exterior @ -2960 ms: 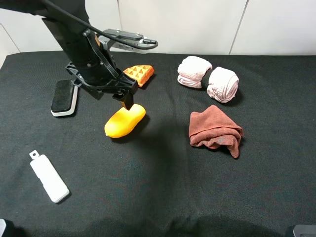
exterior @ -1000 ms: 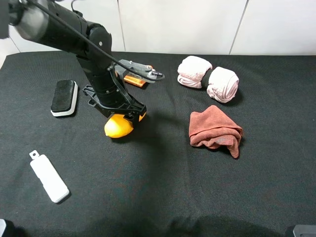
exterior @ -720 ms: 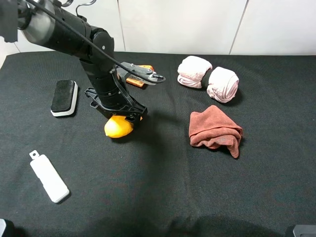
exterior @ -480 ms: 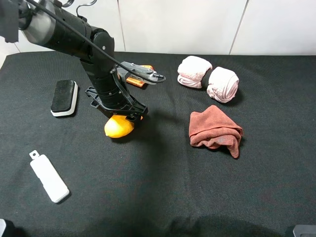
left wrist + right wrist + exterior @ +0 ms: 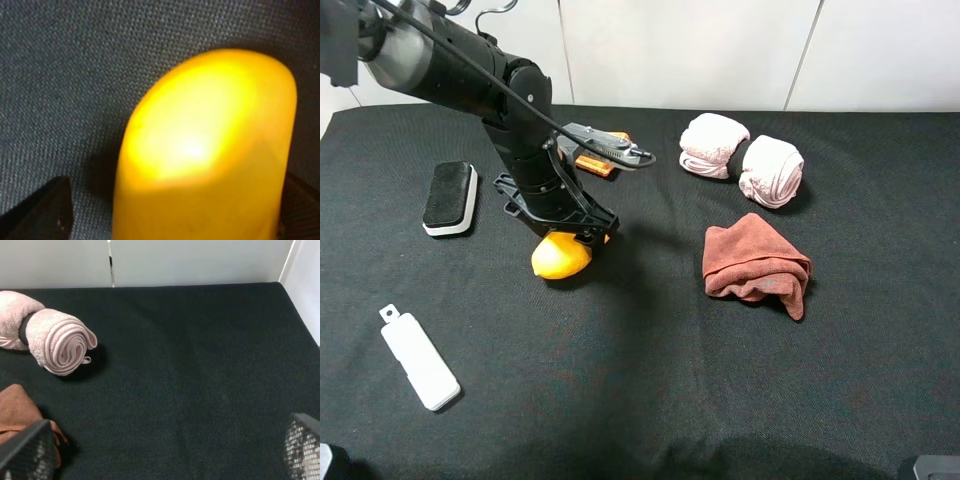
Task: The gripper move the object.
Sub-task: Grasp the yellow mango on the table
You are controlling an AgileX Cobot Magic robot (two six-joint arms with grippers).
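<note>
My left gripper (image 5: 167, 212), black with two dark fingers (image 5: 35, 212), stands low over the black cloth-covered table (image 5: 640, 400), its jaws spread to either side of the smooth, glossy yellow-orange mango-shaped fruit (image 5: 558, 258). In the wrist view a strip of shadow parts one finger from the fruit's skin; the other sits right at its edge, and I cannot tell whether it touches. The fruit lies on the cloth in the left half of the table, its rounded end poking out from under my wrist toward the front edge. Just behind my arm lies an orange waffle-patterned wedge (image 5: 595, 163), partly hidden. To the left, near the fruit but apart from it, is a black-topped, white-based eraser block (image 5: 450, 197). A white rectangular bar (image 5: 417, 358) lies well apart toward the front left corner. On the right half of the table are two rolled pink towels (image 5: 713, 145) side by side and, in front of them, a crumpled reddish-brown cloth (image 5: 756, 265). My right gripper (image 5: 162, 452) hangs over the cloth with its jaws wide apart, nothing between its fingers.
</note>
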